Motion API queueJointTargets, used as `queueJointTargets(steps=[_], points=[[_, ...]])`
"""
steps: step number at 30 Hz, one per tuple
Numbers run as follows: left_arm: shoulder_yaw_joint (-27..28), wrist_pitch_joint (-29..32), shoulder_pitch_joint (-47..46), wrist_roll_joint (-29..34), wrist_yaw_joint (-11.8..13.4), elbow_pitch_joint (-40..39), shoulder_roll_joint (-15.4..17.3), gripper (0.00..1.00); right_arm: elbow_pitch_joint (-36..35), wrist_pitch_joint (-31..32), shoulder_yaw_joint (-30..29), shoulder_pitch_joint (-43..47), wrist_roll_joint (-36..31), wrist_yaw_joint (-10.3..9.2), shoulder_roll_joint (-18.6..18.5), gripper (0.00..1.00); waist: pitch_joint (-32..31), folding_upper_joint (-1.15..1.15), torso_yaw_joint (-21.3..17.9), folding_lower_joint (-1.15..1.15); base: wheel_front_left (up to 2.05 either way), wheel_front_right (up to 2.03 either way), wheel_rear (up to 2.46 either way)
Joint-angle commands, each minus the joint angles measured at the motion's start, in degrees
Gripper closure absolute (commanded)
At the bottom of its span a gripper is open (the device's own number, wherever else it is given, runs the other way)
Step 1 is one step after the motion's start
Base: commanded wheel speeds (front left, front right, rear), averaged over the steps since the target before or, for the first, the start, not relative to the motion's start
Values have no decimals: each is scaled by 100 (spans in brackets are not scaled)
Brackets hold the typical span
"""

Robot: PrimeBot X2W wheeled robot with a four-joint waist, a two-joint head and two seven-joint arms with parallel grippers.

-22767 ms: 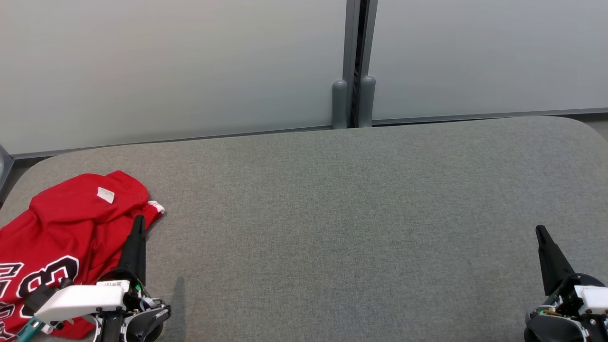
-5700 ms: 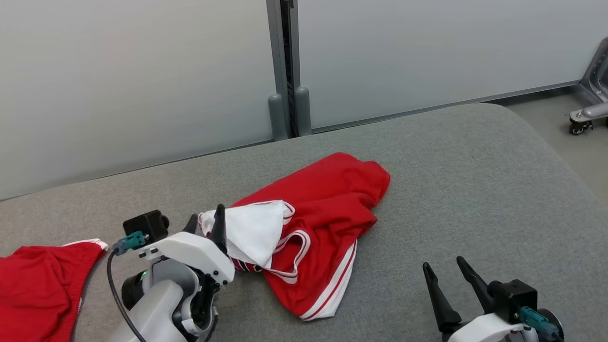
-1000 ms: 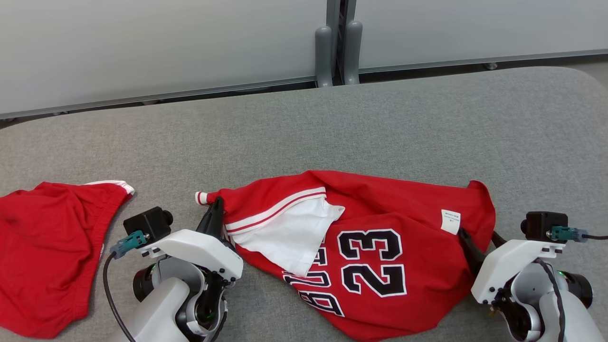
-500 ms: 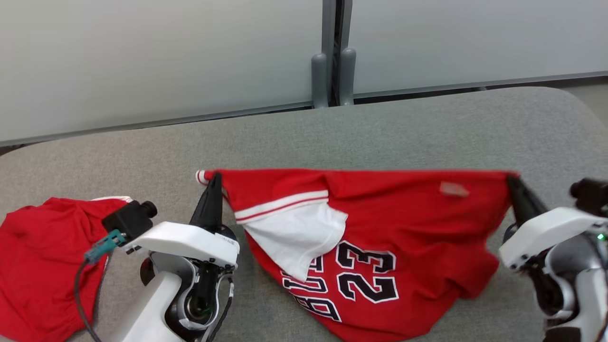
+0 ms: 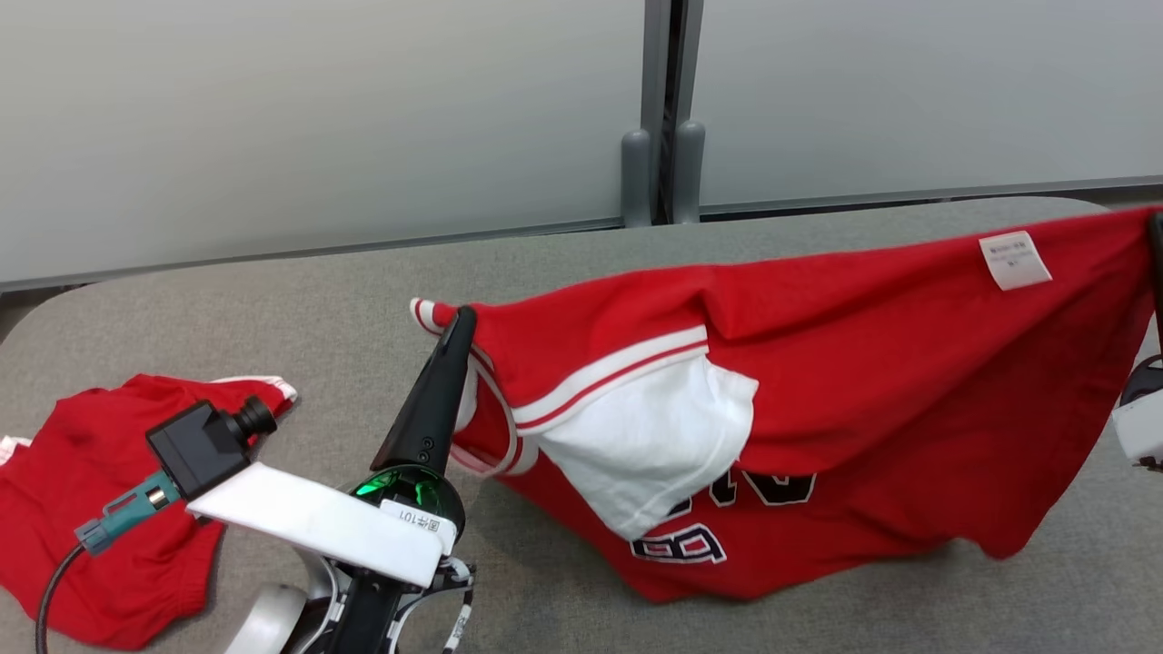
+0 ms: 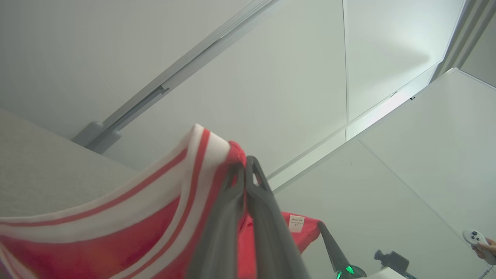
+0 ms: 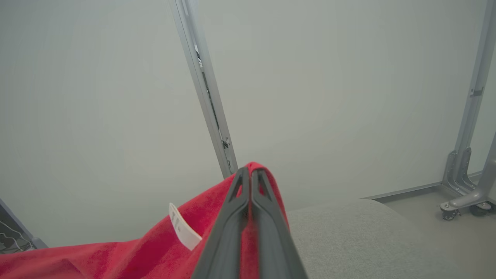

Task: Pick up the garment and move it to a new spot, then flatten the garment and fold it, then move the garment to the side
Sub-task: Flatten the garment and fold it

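Note:
The garment [image 5: 863,381], a red jersey with white trim, black numbers and a white lining, hangs stretched between my two grippers above the grey table [image 5: 300,309]. Its lower hem sags onto the table surface. My left gripper [image 5: 462,318] is shut on the striped corner at the left. In the left wrist view the left gripper [image 6: 244,161] pinches the red-and-white trim [image 6: 193,155]. My right gripper [image 5: 1156,222] at the right edge is shut on the other top corner, near a white label [image 5: 1014,260]. The right wrist view shows the right gripper [image 7: 250,171] closed over red cloth [image 7: 162,244].
A second red garment [image 5: 100,490] lies crumpled at the table's left end. Frosted wall panels with a grey post [image 5: 661,163] run behind the table. A wheeled metal stand [image 7: 463,197] is on the floor beyond the table's right end. A hand holding a controller [image 6: 478,239] shows at the left wrist view's edge.
My right gripper shut on the jersey's right corner. Both arms then rose and drew apart, lifting the jersey's top edge off the table and stretching it. The head camera also shifted.

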Motion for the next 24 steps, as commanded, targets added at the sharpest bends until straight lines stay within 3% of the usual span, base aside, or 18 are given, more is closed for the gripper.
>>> queueJointTargets(steps=[1,4,8,9,10,13,16,21,24], points=[[38,58,51,-46,111,33,95,100,190,55,-79,26,0,3,-32,100,107,0,78,0,0,0,0],[-29,231,-130,8,236,653,177,100,1064,83,-63,-213,-117,5,-23,100,311,0,169,0,0,0,0],[-214,159,-904,375,76,2361,-42,100,2798,-628,-43,-894,-440,5,-40,100,565,0,229,0,0,0,0],[-242,58,-1113,480,82,2913,-145,76,3289,-875,-27,-1079,-537,5,-40,65,619,0,238,0,0,0,0],[-346,9,-1329,638,33,3388,-205,0,3748,-1044,-8,-1225,-602,5,-30,0,664,0,248,0,0,0,0],[-558,-126,-1855,893,-138,4637,-496,0,4808,-1470,206,-1704,-620,7,-27,0,720,0,261,0,0,0,0],[-493,-383,-2113,959,-342,5371,-618,0,5318,-1801,493,-1912,-589,6,-47,0,707,0,262,0,0,0,0],[-387,-609,-1898,927,-680,5631,-683,0,5311,-2127,801,-1758,-641,7,-34,0,523,0,256,0,0,0,0],[-562,-553,-1560,947,-932,5326,-624,0,4916,-2251,1035,-1454,-692,6,-40,0,356,0,193,0,0,0,0]])
